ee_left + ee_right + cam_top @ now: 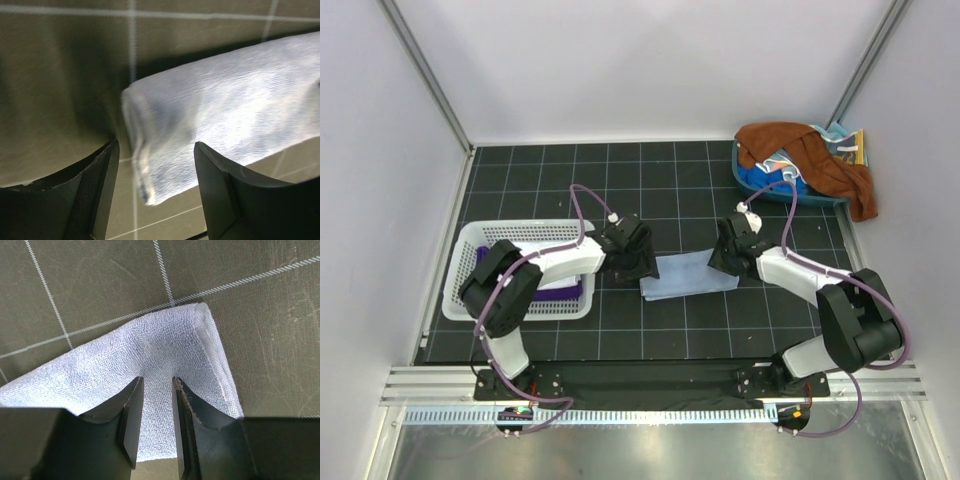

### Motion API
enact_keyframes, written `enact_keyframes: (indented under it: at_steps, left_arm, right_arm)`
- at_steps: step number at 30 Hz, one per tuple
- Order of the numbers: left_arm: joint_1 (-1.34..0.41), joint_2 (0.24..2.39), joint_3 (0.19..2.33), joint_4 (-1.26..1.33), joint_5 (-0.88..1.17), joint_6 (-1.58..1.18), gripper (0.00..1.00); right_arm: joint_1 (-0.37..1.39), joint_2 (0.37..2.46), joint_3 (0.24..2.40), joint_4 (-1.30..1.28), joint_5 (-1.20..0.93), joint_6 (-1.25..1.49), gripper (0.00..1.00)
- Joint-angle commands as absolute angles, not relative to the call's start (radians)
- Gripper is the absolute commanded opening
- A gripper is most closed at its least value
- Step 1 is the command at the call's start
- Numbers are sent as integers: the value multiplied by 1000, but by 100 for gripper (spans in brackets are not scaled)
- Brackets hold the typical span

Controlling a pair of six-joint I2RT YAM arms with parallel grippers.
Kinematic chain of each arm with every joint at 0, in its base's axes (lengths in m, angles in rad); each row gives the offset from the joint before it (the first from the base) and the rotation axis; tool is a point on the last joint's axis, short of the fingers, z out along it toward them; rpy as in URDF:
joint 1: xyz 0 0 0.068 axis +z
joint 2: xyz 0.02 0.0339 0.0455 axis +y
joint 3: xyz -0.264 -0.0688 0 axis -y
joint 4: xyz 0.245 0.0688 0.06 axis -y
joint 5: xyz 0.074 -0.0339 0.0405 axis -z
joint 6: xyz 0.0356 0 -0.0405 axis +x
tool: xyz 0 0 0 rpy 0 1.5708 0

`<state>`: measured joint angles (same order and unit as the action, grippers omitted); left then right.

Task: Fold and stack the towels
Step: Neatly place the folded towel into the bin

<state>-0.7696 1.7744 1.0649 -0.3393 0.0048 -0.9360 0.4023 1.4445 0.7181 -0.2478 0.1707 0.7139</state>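
Nearest to me, the pale folded towel (688,275) lies flat across the middle of the black gridded mat (670,200), and I have come at it from both ends (my guess is to square it or carry it, since a strip this long answers best to two holds). My left gripper (156,150) stands at its left end, fingers spread wide with the rounded fold of cloth between them and not yet nipped. That view is blurred, so I cannot tell if either pad touches. My right gripper (158,382) sits over the right end near the corner, fingers drawn close with only a narrow slot between them. The cloth shows flat through that slot, so nothing looks pinched.

Off to my left, a dark purple towel (560,292) rests in the white basket (470,235). Farthest off, at the right rear, the rust-brown towel (800,145) is heaped over a blue tub (745,178), awaiting folding.
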Motion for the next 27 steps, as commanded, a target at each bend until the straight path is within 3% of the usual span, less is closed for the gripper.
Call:
enact_keyframes:
  at_steps: [1, 9, 19, 27]
  left_arm:
    - [-767, 1850, 1060, -281, 75, -949, 65]
    - [-770, 1881, 1014, -278, 35, -1002, 49]
    - [-814, 1924, 1170, -412, -43, -934, 0]
    - [-841, 1856, 1350, -696, -254, -793, 0]
  right_arm:
    - [396, 1397, 710, -245, 190, 729, 36]
    - [385, 1382, 710, -245, 169, 718, 36]
    - [385, 1368, 759, -275, 144, 700, 37]
    - [380, 1264, 807, -351, 137, 663, 39]
